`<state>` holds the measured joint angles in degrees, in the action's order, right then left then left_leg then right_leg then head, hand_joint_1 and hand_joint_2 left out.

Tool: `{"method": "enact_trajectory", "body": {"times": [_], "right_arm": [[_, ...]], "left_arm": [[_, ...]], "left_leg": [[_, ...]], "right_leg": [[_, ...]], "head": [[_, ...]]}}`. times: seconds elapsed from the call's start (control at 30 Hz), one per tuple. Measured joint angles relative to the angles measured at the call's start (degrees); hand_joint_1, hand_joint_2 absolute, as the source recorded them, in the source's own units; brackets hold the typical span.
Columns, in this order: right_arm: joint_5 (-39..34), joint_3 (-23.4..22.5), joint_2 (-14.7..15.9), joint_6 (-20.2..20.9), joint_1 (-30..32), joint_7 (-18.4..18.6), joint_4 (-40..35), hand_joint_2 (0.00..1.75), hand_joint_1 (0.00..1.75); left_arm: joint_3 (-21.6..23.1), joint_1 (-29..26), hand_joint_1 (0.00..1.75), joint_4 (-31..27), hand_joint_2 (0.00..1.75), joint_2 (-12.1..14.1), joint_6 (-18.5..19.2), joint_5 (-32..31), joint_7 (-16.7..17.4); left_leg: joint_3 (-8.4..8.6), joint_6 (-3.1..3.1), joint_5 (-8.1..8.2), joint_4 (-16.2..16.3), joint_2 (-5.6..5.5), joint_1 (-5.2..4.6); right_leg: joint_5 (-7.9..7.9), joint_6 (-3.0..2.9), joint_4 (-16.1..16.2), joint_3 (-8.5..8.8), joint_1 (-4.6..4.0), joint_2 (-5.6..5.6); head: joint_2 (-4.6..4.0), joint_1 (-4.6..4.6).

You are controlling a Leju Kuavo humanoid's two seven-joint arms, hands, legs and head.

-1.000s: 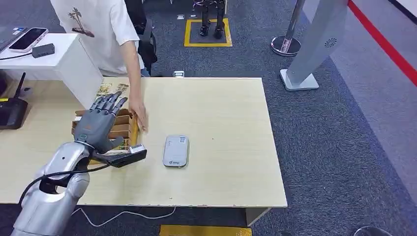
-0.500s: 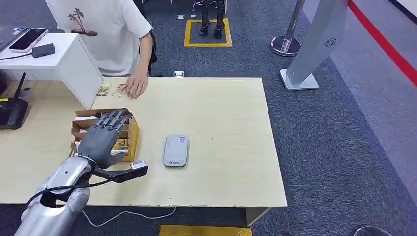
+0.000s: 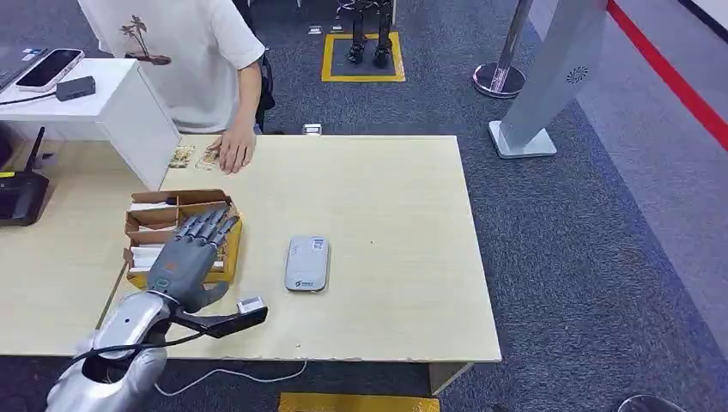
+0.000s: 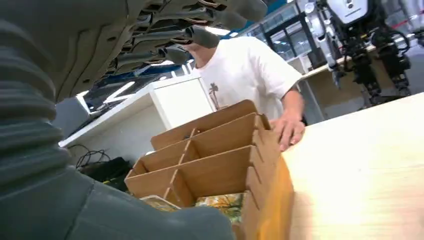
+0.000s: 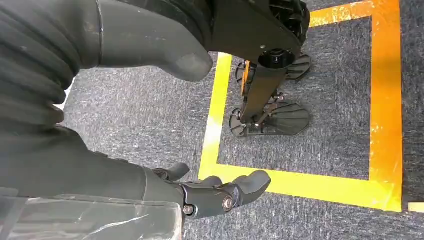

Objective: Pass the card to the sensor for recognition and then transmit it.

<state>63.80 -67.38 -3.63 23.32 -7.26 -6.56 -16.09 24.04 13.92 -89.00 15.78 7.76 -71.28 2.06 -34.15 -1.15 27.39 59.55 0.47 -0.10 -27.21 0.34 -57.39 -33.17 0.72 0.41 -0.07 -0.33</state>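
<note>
A humanoid robot's left hand [image 3: 191, 253] hovers over a partitioned cardboard box [image 3: 150, 225] on a pale wood-grain surface [image 3: 386, 249], its dark, jointed fingers [image 3: 213, 223] stretched out and slightly apart, holding nothing. The box — brown corrugated dividers set in a yellow-sided tray — carries printed cards [image 4: 220, 206] lying flat in its near compartment, their leafy, colourful faces just visible in the left wrist view beneath the hand's ribbed grey cover. Just beside the box lies the sensor [image 3: 307, 263], a smooth, grey, rounded-rectangular slab, flat on the surface and apart from the hand. At the far edge a person [image 3: 176, 51] in a white T-shirt rests a hand [image 3: 235, 154] on the surface next to two small picture cards [image 3: 193, 157]. A white cabinet [image 3: 103, 99] at the far left bears a phone [image 3: 49, 68], and a black router [image 3: 21, 193] sits beside it. The right hand [image 5: 220, 192] hangs low over coarse grey carpet [image 5: 150, 115] marked with glossy yellow tape [image 5: 300, 182], its dark fingers stretched out open with nothing in them.
</note>
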Motion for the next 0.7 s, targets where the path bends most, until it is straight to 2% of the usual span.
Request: {"method": "enact_trajectory", "body": {"times": [0.3,0.5,0.7], "right_arm": [[0.0,-0.02,0.0,0.0,0.15,0.0,0.0,1.75,0.0],[-0.22,-0.15,0.0,0.0,0.43,-0.09,0.0,1.75,0.0],[-0.92,-0.55,0.0,0.0,0.69,0.0,-0.02,1.75,0.0]], "left_arm": [[0.92,-1.84,0.0,-0.57,1.75,-0.46,-0.37,-0.68,0.37],[0.9,-5.25,0.0,-1.88,1.75,-0.68,-2.08,-3.56,3.41],[-0.94,-9.35,0.0,-4.15,1.75,-1.16,-2.08,-7.45,5.07]], "left_leg": [[0.0,0.02,0.01,0.0,0.0,0.0],[-0.01,0.01,0.02,-0.01,-0.01,0.0],[-0.02,0.01,0.03,-0.02,0.0,0.0]], "right_leg": [[0.0,0.0,0.0,0.0,0.0,-0.01],[-0.02,0.01,0.0,0.0,0.0,-0.01],[-0.02,0.01,0.0,0.0,0.0,0.0]], "head": [[0.0,0.0],[0.0,0.0],[0.0,0.0]]}}
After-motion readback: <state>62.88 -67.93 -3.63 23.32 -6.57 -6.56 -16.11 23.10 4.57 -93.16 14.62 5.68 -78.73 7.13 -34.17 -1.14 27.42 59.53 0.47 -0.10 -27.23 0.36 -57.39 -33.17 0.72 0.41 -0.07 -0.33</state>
